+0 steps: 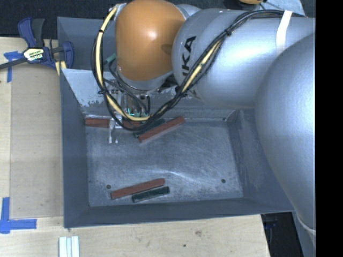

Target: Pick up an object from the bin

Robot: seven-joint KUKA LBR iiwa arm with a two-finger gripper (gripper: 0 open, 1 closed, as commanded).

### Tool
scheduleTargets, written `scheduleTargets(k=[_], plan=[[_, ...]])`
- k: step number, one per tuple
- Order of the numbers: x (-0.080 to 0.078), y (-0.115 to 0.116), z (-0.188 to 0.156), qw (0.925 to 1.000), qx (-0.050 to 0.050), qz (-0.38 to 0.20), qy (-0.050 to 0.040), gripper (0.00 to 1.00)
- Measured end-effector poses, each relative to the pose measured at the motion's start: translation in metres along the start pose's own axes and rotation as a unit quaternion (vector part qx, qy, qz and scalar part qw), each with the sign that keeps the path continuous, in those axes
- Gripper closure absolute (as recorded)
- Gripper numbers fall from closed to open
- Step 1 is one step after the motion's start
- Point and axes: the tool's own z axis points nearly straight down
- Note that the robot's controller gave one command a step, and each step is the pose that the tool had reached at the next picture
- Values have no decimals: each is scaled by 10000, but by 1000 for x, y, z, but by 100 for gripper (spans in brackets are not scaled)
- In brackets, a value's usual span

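low in the frame a red-brown stick (138, 188) and a dark stick (150, 195) lie side by side on the bin (75, 186) floor. higher up, the gripper (114, 131) hangs between a short brown stick (97, 122) just left and a tilted brown stick (161, 129) just right, rising rightward. how wide the gripper is i cannot tell. the bare floor leaves room.

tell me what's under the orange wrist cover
The grey wrist, cables and gripper are right under it. Part of the floor between the left and right brown sticks is covered by cables.
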Motion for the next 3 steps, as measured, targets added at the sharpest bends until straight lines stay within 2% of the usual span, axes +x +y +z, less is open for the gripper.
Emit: scheduleTargets(k=[1,2,3], plan=[[-2,-1,-5,10000,-15,12,-40,0],[-11,-4,52,10000,-26,-4,-68,0],[-17,-12,140,9997,-39,213,-111,100]])
